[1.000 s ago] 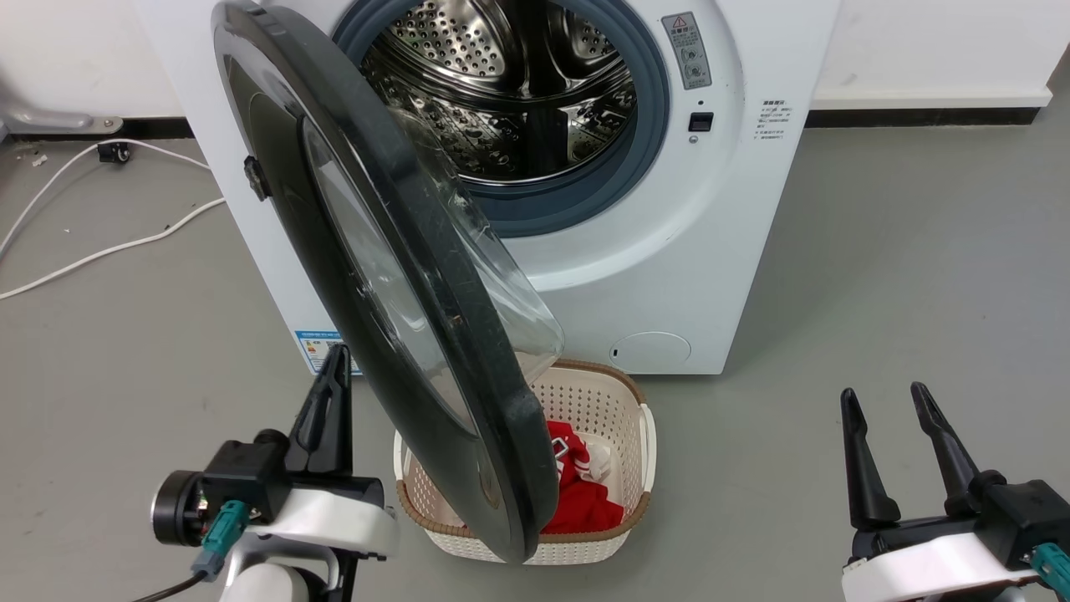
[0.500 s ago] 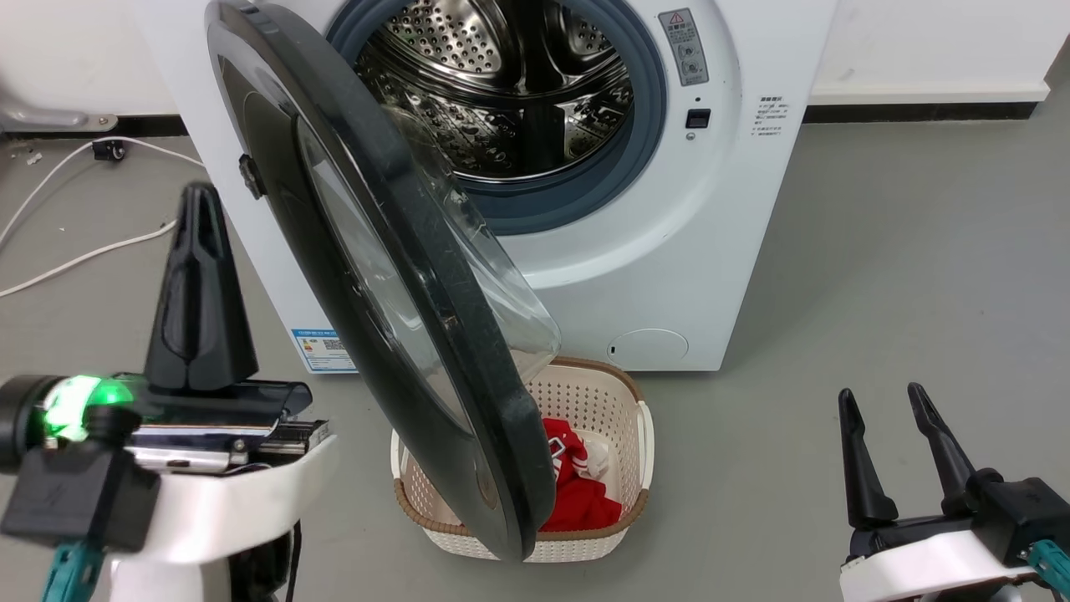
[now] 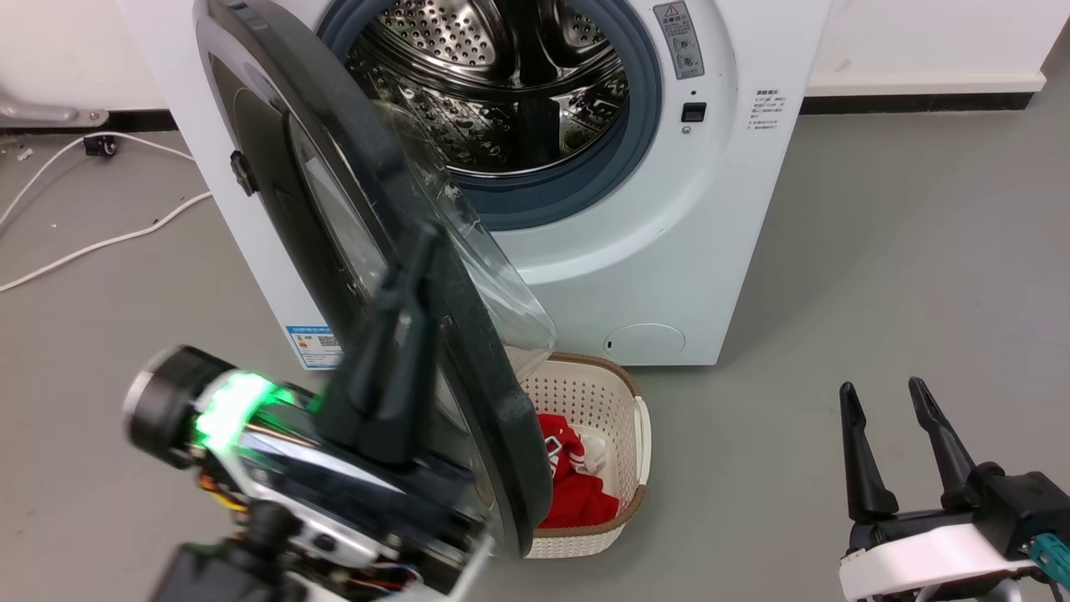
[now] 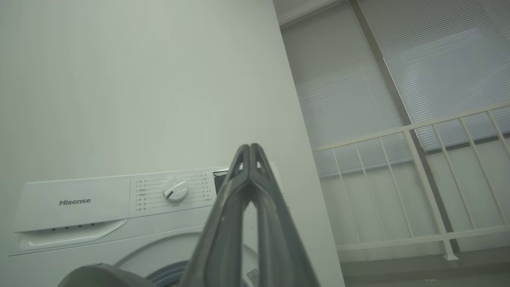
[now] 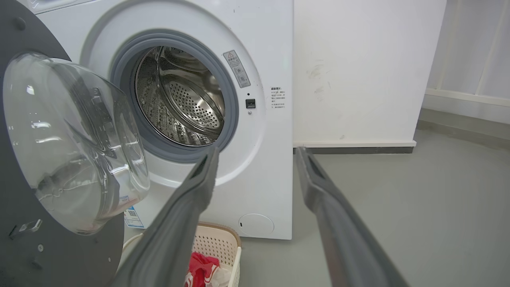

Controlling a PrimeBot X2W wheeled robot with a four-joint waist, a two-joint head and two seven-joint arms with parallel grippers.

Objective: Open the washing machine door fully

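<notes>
Basket [image 3: 585,393] is set under the half-open door [image 3: 276,167], red cloth [image 3: 577,493] held inside; left gripper [image 4: 250,148] is pressed together; right gripper [image 3: 882,389] is spread.

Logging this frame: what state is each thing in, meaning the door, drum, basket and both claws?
washing machine door, partly open, swung out from the machine front, not fully back.
drum, mouth uncovered, nothing seen inside.
basket, beneath the door's lower edge, holding red clothing.
left claw, shut on nothing, raised by the door's outer face; contact unclear.
right claw, open, empty, low and apart from the door.
</notes>
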